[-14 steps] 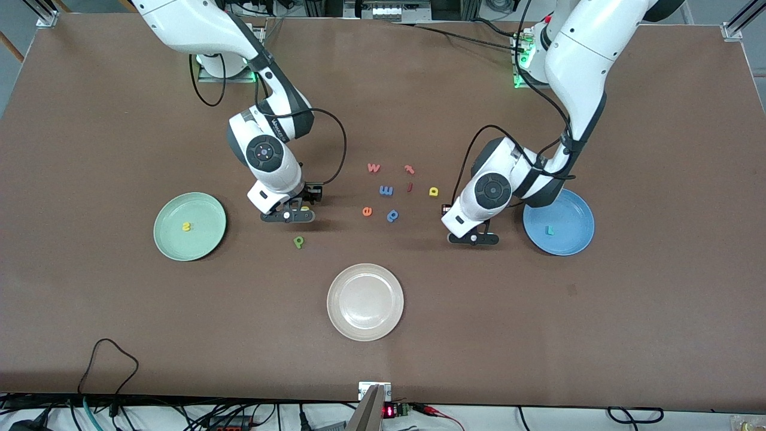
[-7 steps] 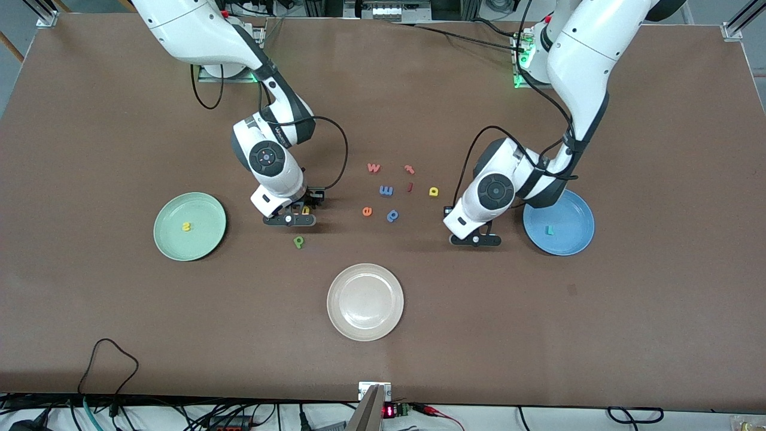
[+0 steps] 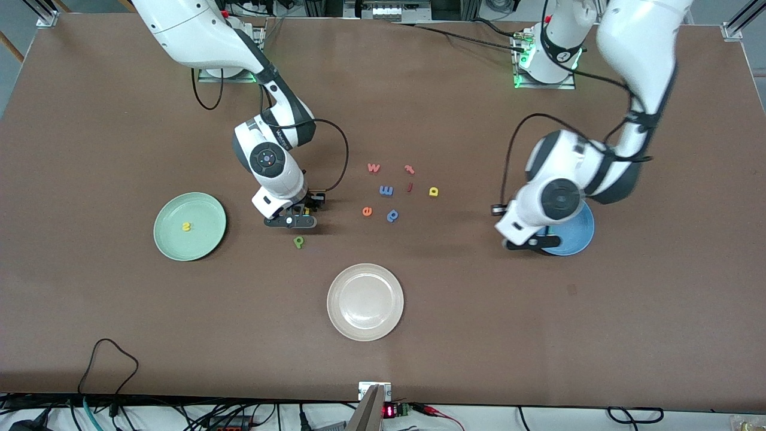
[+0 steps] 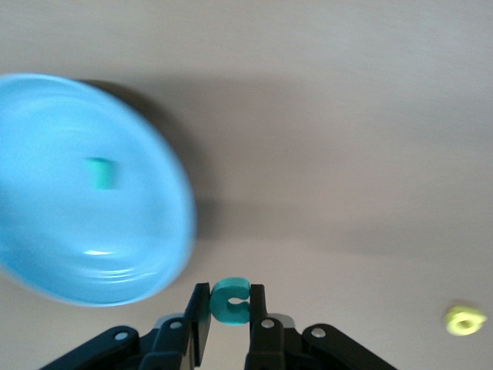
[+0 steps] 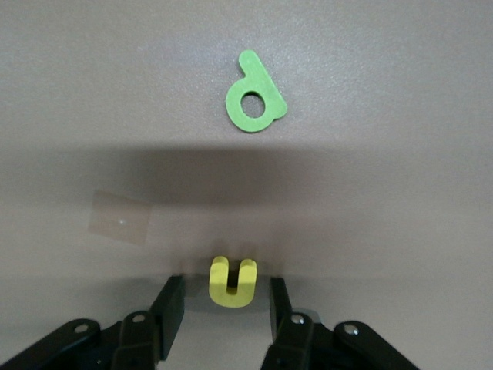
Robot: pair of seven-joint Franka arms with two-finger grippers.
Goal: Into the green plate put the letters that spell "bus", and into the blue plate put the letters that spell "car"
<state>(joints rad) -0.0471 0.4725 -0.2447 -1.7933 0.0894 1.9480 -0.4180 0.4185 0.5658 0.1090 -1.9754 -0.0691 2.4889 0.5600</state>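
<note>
My left gripper (image 4: 229, 297) is shut on the teal c (image 4: 229, 301), held above the table just beside the rim of the blue plate (image 4: 85, 231). A teal r (image 4: 100, 172) lies in that plate. In the front view this gripper (image 3: 534, 242) covers part of the blue plate (image 3: 579, 233). My right gripper (image 5: 227, 308) is open and low at the table, with the yellow u (image 5: 233, 281) between its fingers and a gap on each side. The green b (image 5: 254, 104) (image 3: 298, 241) lies close by. The yellow s (image 3: 187, 226) sits in the green plate (image 3: 209, 206). The yellow a (image 3: 434, 191) lies on the table.
A white plate (image 3: 365, 323) stands nearer the front camera at mid-table. Loose letters lie between the arms: pink w (image 3: 373, 167), pink r-like letter (image 3: 409, 169), blue m (image 3: 386, 190), red j (image 3: 410, 187), orange e (image 3: 367, 211), blue p (image 3: 392, 215).
My left gripper closed on the teal c, then carried it to the blue plate's rim. My right gripper stayed at the yellow u, its jaws narrowing.
</note>
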